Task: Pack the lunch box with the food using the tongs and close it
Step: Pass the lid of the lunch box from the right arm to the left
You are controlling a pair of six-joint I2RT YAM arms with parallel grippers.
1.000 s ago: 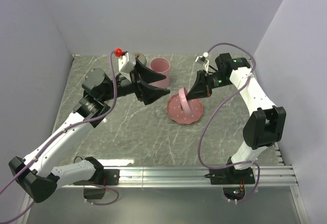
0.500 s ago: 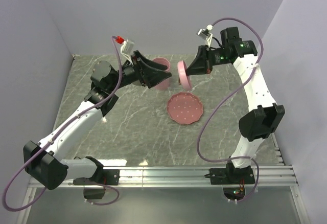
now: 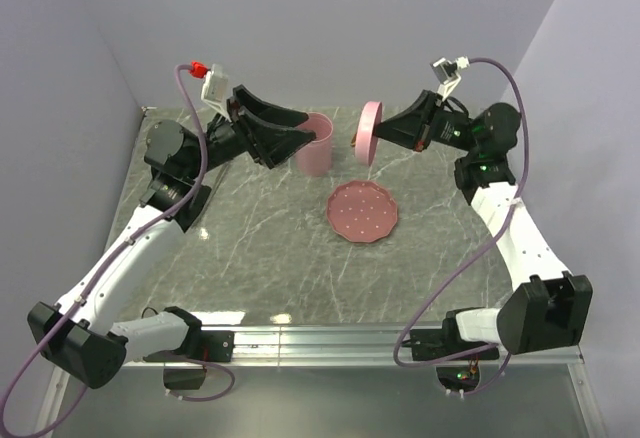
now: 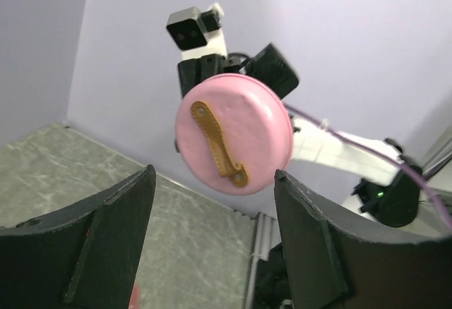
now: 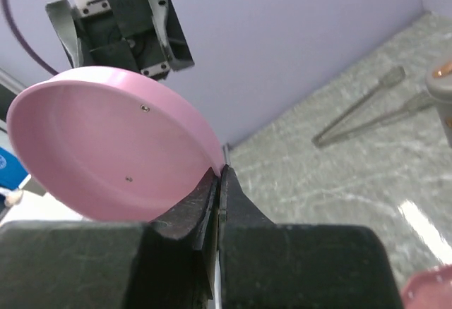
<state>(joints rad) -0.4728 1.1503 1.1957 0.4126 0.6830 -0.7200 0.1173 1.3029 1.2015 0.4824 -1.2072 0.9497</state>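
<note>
The lunch box (image 3: 313, 146) is a pink cylinder standing open at the back of the table. Its round pink lid (image 3: 370, 133) hangs on edge just right of it, with my right gripper (image 3: 386, 134) shut on the rim. The right wrist view shows the lid's hollow underside (image 5: 106, 147) pinched in that gripper (image 5: 220, 171). My left gripper (image 3: 303, 138) is raised beside the box's left side, open and holding nothing. Between its fingers (image 4: 213, 182) I see the lid's top (image 4: 258, 136) with a tan strap (image 4: 219, 143). The tongs (image 5: 360, 115) lie on the table. The food does not show clearly.
A pink scalloped plate (image 3: 362, 211) lies flat in front of the lunch box. A grey object with an orange spot (image 5: 443, 76) sits at the right edge of the right wrist view. Walls close the back and both sides.
My right gripper has carried the lid up from over the plate to beside the lunch box. My left arm has risen and drawn back to the left, its jaws still open.
</note>
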